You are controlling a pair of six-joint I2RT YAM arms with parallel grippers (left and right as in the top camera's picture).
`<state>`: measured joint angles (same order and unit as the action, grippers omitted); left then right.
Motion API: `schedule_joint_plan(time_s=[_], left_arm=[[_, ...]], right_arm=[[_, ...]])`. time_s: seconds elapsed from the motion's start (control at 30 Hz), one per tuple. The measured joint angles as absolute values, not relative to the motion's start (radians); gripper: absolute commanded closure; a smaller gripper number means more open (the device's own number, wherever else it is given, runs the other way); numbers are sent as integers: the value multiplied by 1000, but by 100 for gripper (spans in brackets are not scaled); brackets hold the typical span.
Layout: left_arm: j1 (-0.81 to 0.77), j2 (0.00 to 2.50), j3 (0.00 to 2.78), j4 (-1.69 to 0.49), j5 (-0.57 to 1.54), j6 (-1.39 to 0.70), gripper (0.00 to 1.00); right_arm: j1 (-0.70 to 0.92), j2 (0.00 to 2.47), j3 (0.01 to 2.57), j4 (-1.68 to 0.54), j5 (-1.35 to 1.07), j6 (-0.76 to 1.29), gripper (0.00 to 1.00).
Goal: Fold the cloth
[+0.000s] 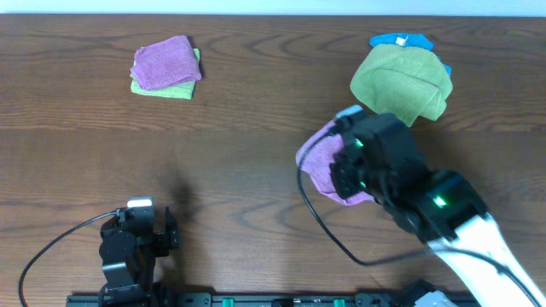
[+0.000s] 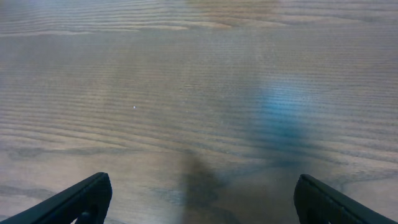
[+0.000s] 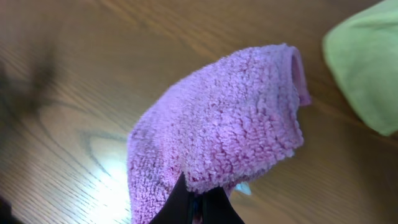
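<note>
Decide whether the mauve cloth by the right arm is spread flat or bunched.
Bunched, not flat: the cloth humps up from the shut right gripper pinching its edge.

Olive-green towel [image 1: 401, 81], blue cloth [image 1: 394, 41], folded cloth stack [image 1: 166, 66], wooden table [image 1: 256, 153]

The cloth [image 1: 317, 159] is a plain mauve-purple towel with a fuzzy pile, bunched and doubled over on itself rather than spread flat. It's on the right half of the counter, about midway between the far and near edges. One edge is pinched tight in the right end effector [image 3: 196, 208].
</note>
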<state>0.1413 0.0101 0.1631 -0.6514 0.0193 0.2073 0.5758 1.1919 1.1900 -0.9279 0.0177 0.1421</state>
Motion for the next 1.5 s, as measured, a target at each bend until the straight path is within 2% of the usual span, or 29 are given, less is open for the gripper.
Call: schedule_joint_plan(time_s=[0.3, 0.33, 0.37, 0.4, 0.63, 0.93, 0.97, 1.0, 1.03, 1.1, 1.13, 1.5], left_arm=[[141, 10, 163, -651, 20, 207, 5], [141, 10, 163, -652, 20, 207, 5], [141, 10, 163, -651, 20, 207, 5], [141, 10, 163, -651, 20, 207, 5], [141, 10, 163, -651, 20, 207, 5], [141, 10, 163, -651, 20, 207, 5], [141, 10, 163, -651, 19, 207, 5], [141, 10, 163, -651, 20, 207, 5], [141, 10, 163, -651, 20, 207, 5], [141, 10, 163, -651, 20, 207, 5], [141, 10, 163, -651, 20, 207, 5], [141, 10, 163, -651, 19, 207, 5]], right_arm=[[657, 1332, 1266, -825, -48, 135, 99], [667, 1332, 1303, -835, -44, 130, 88], [673, 1330, 1340, -842, -25, 125, 33], [675, 1327, 1363, -853, 5, 123, 1], [612, 1393, 1380, -989, 263, 119, 1], [599, 1419, 1379, -1080, 248, 138, 2], [599, 1419, 1379, -1095, 224, 147, 13], [599, 1419, 1379, -1104, 202, 152, 42], [599, 1419, 1379, -1107, 183, 159, 64], [599, 1420, 1375, -1094, 166, 170, 92], [599, 1421, 1370, -1087, 163, 173, 98], [519, 1695, 1327, -1077, 149, 241, 98]])
